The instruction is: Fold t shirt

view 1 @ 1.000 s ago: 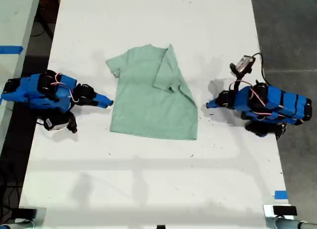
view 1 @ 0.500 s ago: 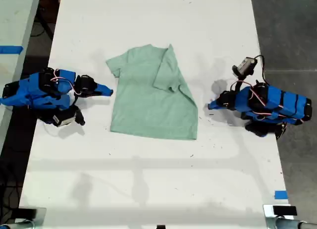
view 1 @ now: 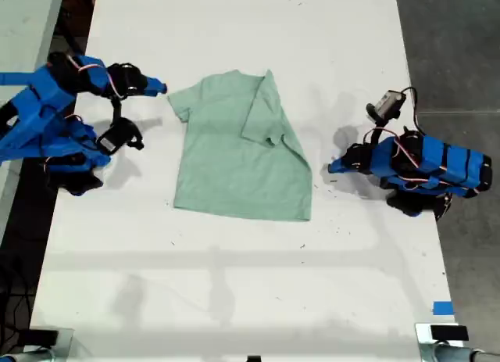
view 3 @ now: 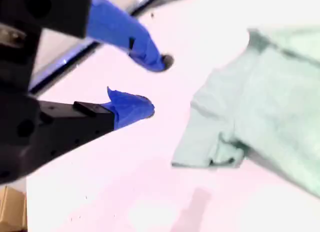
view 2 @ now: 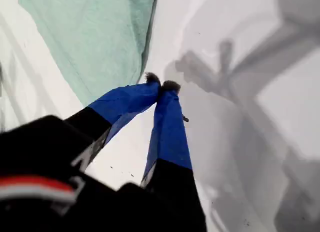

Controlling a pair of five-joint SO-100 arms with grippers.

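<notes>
Raised second end effector (view 1: pixel 160 87), sleeve (view 3: pixel 210 152) blurred

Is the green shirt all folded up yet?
Only partly. The t shirt lies flat on the table with one sleeve side flipped over its middle; the other sleeve is still spread out.

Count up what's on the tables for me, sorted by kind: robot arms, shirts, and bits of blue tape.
Blue robot arms: 2, ending in my first gripper and my second gripper
t shirt, mint green: 1
blue tape pieces: 2
Total: 5
</notes>
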